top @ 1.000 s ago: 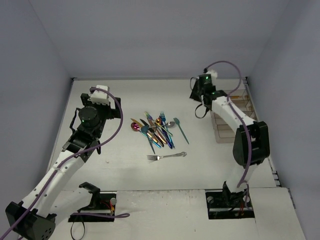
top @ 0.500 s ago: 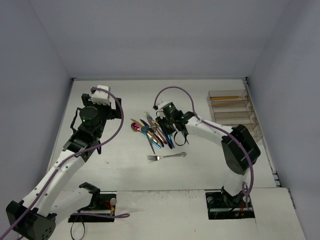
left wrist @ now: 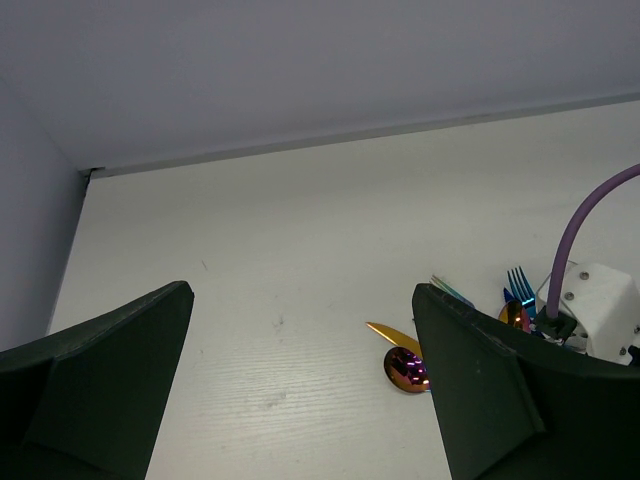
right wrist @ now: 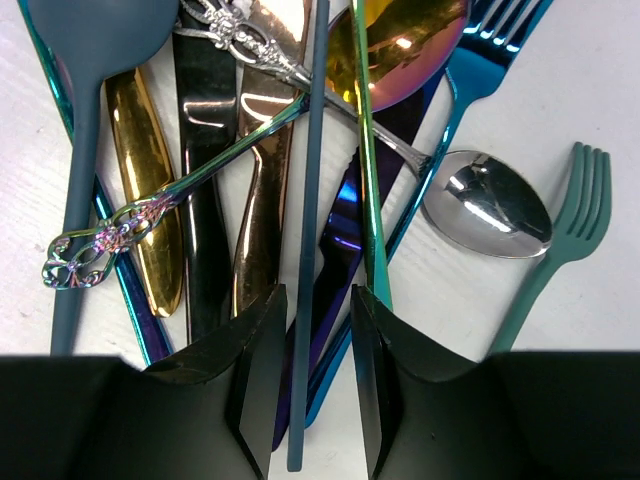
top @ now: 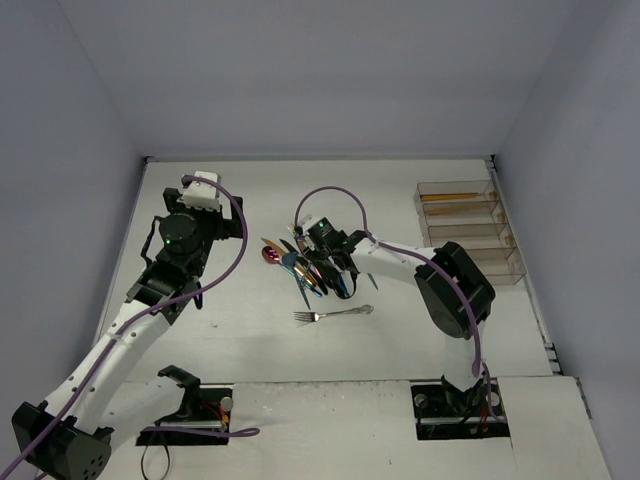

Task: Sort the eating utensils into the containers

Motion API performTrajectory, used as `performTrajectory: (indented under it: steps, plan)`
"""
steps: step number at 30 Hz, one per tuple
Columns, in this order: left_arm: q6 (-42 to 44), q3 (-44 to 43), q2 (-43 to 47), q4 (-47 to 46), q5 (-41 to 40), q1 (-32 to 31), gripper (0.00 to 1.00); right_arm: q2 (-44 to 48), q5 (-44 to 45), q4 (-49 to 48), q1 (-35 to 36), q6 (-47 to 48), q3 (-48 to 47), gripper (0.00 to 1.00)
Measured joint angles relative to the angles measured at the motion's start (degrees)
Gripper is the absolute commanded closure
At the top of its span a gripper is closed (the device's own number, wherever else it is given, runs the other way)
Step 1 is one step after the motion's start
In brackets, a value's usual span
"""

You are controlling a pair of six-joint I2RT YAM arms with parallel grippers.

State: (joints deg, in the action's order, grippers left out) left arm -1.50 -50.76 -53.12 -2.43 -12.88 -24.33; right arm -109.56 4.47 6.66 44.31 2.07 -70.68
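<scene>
Mostly unsorted: gold cutlery (top: 447, 197) lies in the far tray (top: 482, 189); the right gripper (right wrist: 318, 305), jaws parted, straddles a slate-blue handle (right wrist: 311, 200) in the pile (top: 290, 262); the left gripper (left wrist: 300, 300) gapes empty.

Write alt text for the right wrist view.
The right gripper, jaws apart, straddles a thin grey-blue handle lying over a crossed pile of gold, iridescent and blue utensils. A silver spoon and a teal fork lie at right.

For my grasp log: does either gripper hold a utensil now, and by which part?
Nothing is held yet. The right gripper straddles a thin dark grey handle, jaws clear of it; the left gripper is open, empty.
</scene>
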Motion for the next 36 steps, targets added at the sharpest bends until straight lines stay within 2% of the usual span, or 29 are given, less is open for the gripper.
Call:
performTrajectory:
  steps: [10,18,27,31,36]
  plan:
    - [0.00,0.00,0.00,-0.01,0.00,-0.01,0.10,-1.58,0.68,-0.05,0.00,0.64,-0.89,0.78]
    - [0.00,0.00,0.00,-0.01,0.00,-0.01,0.10,-2.14,0.49,-0.28,0.00,1.16,-1.61,1.00]
    - [0.00,0.00,0.00,0.01,0.00,-0.01,0.10,-1.73,0.71,0.34,-0.04,0.88,-2.89,1.00]
    - [0.00,0.00,0.00,0.00,0.00,-0.01,0.10,1.30,1.94,1.21,-0.98,-0.63,-5.56,1.00]
    - [0.00,0.00,0.00,0.02,0.00,-0.01,0.10,6.99,6.83,0.52,-8.80,-9.27,-11.08,1.00]
